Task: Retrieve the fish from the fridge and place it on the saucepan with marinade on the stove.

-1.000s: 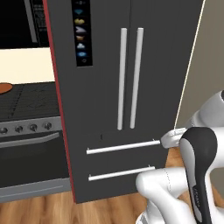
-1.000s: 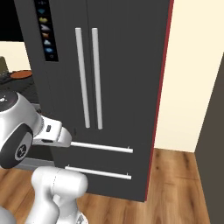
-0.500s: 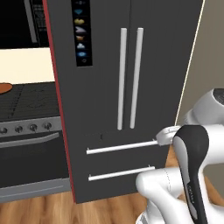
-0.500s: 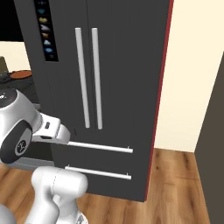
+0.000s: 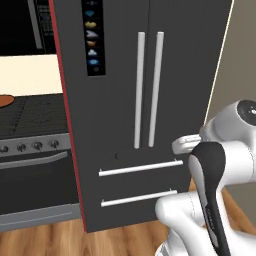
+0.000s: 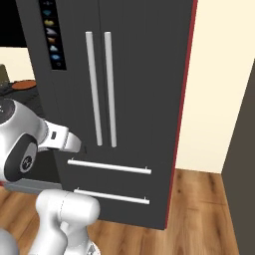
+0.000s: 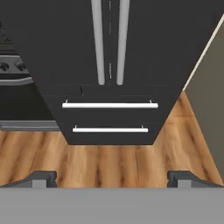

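The fridge point(image 5: 190, 75) point(image 6: 144, 74) point(image 7: 144, 43) stands straight ahead, dark grey, with both doors and both lower drawers shut. Its two long white bar handles point(image 5: 149, 90) run side by side down the middle. The fish is hidden behind the doors. Left of the fridge is the black stove point(image 5: 35, 120) point(image 7: 8, 65), where the saucepan with marinade point(image 5: 4, 100) point(image 6: 22, 84) shows as an orange-brown patch at the frame edge. My gripper point(image 7: 112, 179) hangs open in front of the fridge's lower half, well short of it, with nothing between its fingertips point(image 7: 43, 178).
Two white drawer bars point(image 5: 140, 167) point(image 7: 109, 105) cross the fridge's lower part. A strip of coloured icons point(image 5: 92, 35) runs down the left door. Wooden floor point(image 7: 109, 162) lies in front, a beige wall point(image 6: 219, 89) to the right, and the oven door point(image 5: 35, 185) under the stove.
The hand has risen a little and edged toward the fridge. The doors stay shut and the jaws stay wide.
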